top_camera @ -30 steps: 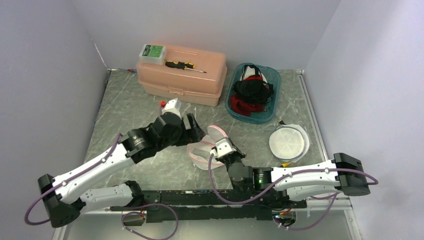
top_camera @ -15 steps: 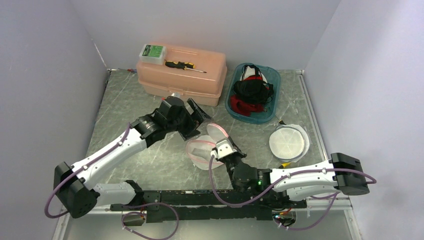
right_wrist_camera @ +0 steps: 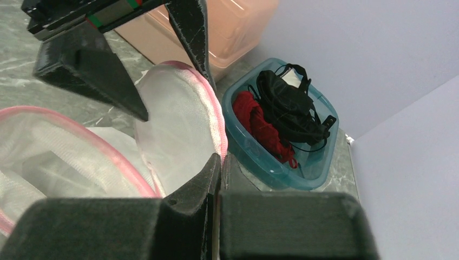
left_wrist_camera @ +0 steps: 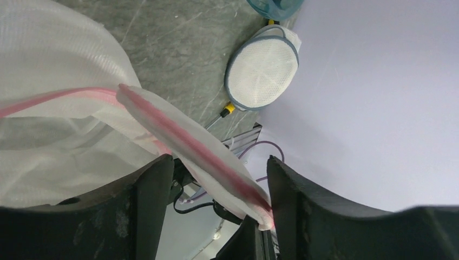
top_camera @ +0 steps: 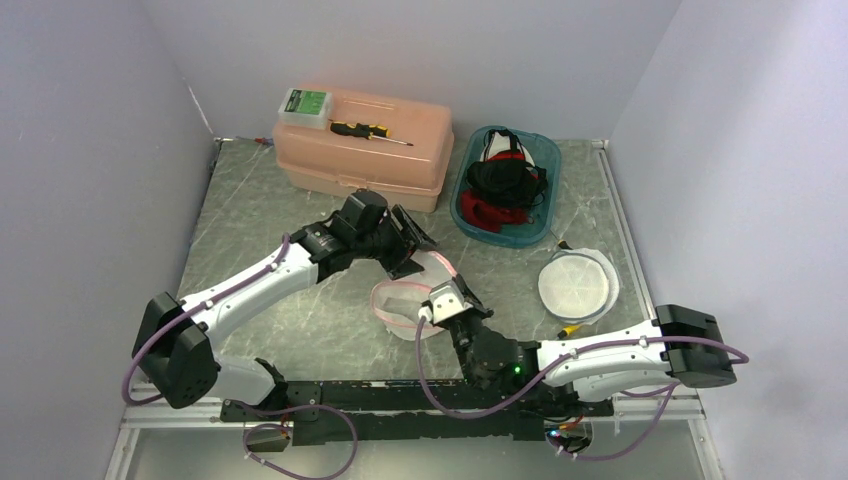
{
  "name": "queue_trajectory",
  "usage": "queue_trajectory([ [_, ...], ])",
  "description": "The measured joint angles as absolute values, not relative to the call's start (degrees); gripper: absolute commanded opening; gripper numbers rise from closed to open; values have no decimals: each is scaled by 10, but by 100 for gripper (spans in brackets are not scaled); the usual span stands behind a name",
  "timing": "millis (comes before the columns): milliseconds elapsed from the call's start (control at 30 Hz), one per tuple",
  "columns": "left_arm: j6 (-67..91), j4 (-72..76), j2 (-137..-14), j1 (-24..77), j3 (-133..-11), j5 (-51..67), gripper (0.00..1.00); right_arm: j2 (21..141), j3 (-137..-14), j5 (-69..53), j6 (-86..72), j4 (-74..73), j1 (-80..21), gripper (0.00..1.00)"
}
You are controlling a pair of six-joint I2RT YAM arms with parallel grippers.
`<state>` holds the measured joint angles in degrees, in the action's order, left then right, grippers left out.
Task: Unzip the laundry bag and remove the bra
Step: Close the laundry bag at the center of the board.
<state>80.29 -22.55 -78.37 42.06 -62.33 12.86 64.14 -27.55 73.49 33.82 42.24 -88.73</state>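
The laundry bag (top_camera: 400, 305) is a round white mesh pouch with pink zip trim, lying mid-table, unzipped. Its lid (top_camera: 437, 266) stands up like a flap. My left gripper (top_camera: 418, 245) is open and straddles the lid's rim; in the left wrist view the pink-edged rim (left_wrist_camera: 184, 143) runs between the fingers (left_wrist_camera: 303, 211) and touches the right one. My right gripper (right_wrist_camera: 219, 162) is shut on the lid's pink zip edge (right_wrist_camera: 216, 122), and shows in the top view (top_camera: 442, 292). I cannot make out a bra inside the bag (right_wrist_camera: 65, 162).
A teal bin (top_camera: 470, 222) at the back right holds black and red garments (right_wrist_camera: 281, 103). A peach toolbox (top_camera: 365, 150) with a screwdriver (top_camera: 365, 131) stands at the back. A second round mesh pouch with grey trim (top_camera: 577, 285) lies right of the bag.
My left arm has swung right and forward, from the bag's left side to over the raised lid. My right gripper has stayed in place, still holding the zip edge.
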Motion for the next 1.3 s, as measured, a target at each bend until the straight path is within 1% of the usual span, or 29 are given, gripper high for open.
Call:
queue_trajectory([
  [167, 808, -203, -784, 420, -620, 136, 16, 641, -276, 735, 340, 422, -895, 0],
  [200, 807, -199, -784, 420, -619, 138, 9, 641, -276, 735, 334, 415, -897, 6],
  [233, 807, -195, -784, 420, -618, 138, 4, 639, -276, 734, 326, 402, -899, 22],
  [267, 806, -190, -784, 419, -616, 139, 3, 637, -277, 731, 312, 383, -901, 41],
  [300, 807, -186, -784, 419, -615, 139, 3, 634, -279, 728, 291, 357, -902, 55],
  [333, 803, -180, -784, 418, -611, 140, 3, 630, -286, 721, 266, 318, -903, 66],
  [367, 801, -177, -784, 417, -610, 140, 3, 626, -297, 712, 239, 276, -903, 73],
  [400, 797, -174, -784, 416, -608, 141, 3, 623, -309, 707, 215, 240, -904, 86],
  [433, 791, -173, -784, 415, -606, 141, 3, 621, -324, 697, 189, 203, -903, 98],
  [467, 785, -171, -784, 414, -606, 142, 3, 618, -341, 687, 160, 164, -903, 100],
  [600, 752, -166, -784, 408, -603, 145, 3, 590, -402, 631, 61, 42, -901, 100],
  [733, 708, -147, -777, 401, -587, 160, 3, 528, -415, 560, -11, -20, -879, 100],
  [800, 686, -135, -765, 399, -566, 168, 3, 490, -415, 511, -50, -43, -849, 100],
  [967, 646, -100, -724, 397, -512, 190, 3, 411, -400, 354, -163, -62, -717, 98],
  [1033, 640, -77, -712, 397, -492, 199, 3, 398, -386, 317, -191, -60, -667, 95],
  [1167, 639, -19, -680, 397, -432, 215, 3, 377, -316, 190, -283, -48, -537, 90],
  [1300, 653, 47, -642, 397, -353, 218, 3, 365, -224, 91, -367, -20, -455, 88],
])
